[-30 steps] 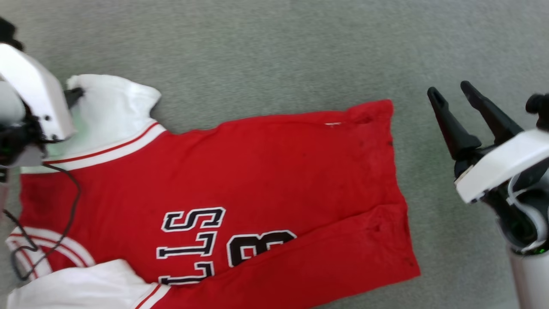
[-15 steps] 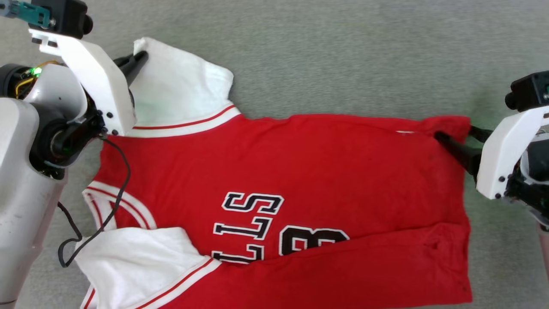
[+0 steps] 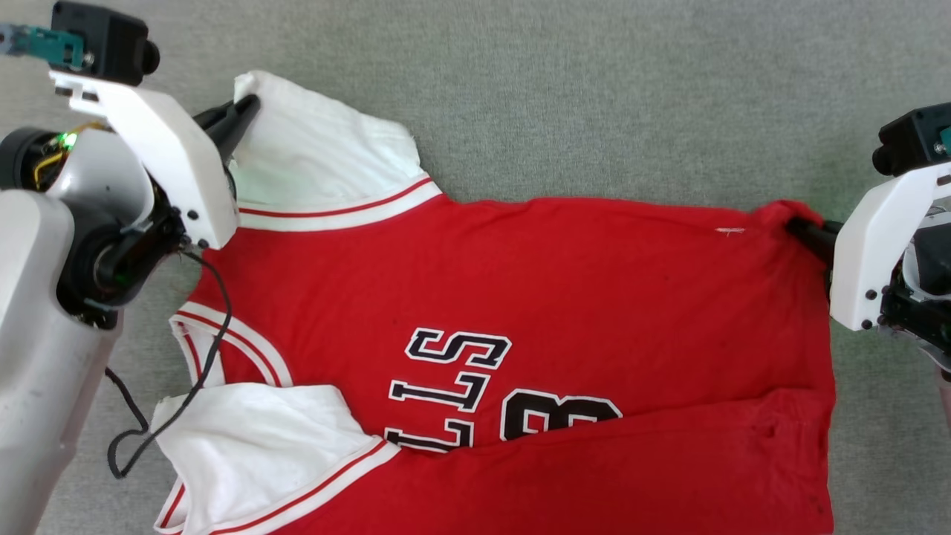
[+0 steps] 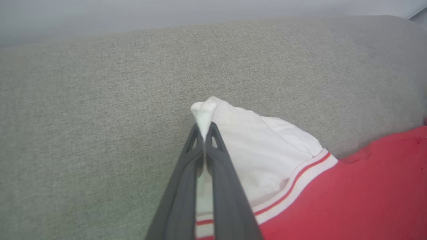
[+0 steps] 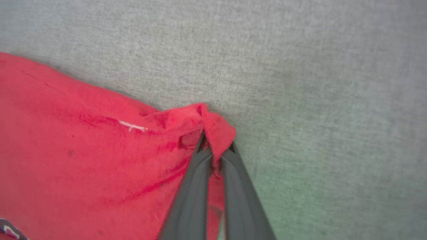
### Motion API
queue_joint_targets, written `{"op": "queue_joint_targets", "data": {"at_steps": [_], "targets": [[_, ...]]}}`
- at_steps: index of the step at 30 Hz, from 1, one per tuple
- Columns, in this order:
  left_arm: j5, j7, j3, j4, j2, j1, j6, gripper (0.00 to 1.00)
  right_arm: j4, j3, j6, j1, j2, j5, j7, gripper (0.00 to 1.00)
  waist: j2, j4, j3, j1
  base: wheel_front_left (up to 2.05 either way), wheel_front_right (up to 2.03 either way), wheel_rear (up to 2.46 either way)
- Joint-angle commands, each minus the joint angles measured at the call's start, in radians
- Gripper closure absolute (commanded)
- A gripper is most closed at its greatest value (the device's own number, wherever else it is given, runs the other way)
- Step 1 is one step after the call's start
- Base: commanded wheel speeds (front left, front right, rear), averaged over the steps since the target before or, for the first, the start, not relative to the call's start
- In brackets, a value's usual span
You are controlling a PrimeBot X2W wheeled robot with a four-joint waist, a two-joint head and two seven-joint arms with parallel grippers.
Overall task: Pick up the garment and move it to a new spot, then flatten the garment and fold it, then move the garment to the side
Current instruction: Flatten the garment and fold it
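The garment [image 3: 520, 297] is a red jersey with white sleeves and black lettering, spread across the grey fabric surface with its near edge folded over. My left gripper [image 3: 249, 104] is shut on the tip of the far white sleeve [image 4: 233, 146], and the left wrist view shows that tip pinched by the left gripper [image 4: 204, 131]. My right gripper [image 3: 795, 223] is shut on the far red hem corner [image 5: 206, 123]; in the right wrist view the cloth bunches over the right gripper [image 5: 215, 146].
A grey woven surface [image 3: 594, 89] lies under and beyond the jersey. A black cable [image 3: 200, 349] hangs from my left arm over the collar area. The near white sleeve [image 3: 252, 438] lies folded at the lower left.
My right gripper has come in from the right and closed on the hem corner. The left gripper keeps its hold on the sleeve. The head camera has shifted.
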Motion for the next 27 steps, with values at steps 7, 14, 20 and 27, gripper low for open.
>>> {"op": "queue_joint_targets", "data": {"at_steps": [7, 14, 20, 27], "targets": [[-0.031, -0.067, 0.038, -0.003, 0.021, 0.115, 0.014, 1.00, -0.006, -0.039, 0.000, 0.044, 0.003, -0.012, -0.115, 1.00, 0.0000, 0.006, -0.122, 0.0000, 0.00, 0.00, 0.00], [-0.075, -0.130, 0.088, -0.048, 0.043, 0.297, 0.061, 1.00, -0.020, -0.080, 0.000, 0.157, 0.042, -0.015, -0.168, 1.00, 0.0000, 0.013, -0.234, 0.0000, 0.00, 0.00, 0.00], [-0.131, -0.194, 0.127, -0.091, 0.031, 0.521, 0.115, 1.00, -0.020, -0.093, 0.000, 0.295, 0.082, -0.011, -0.216, 1.00, 0.0000, 0.021, -0.305, 0.0000, 0.00, 0.00, 0.00], [-0.201, -0.222, 0.143, -0.092, 0.002, 0.732, 0.152, 1.00, 0.011, -0.114, 0.000, 0.422, 0.113, 0.000, -0.273, 1.00, 0.0000, 0.023, -0.349, 0.0000, 0.00, 0.00, 0.00]]}}
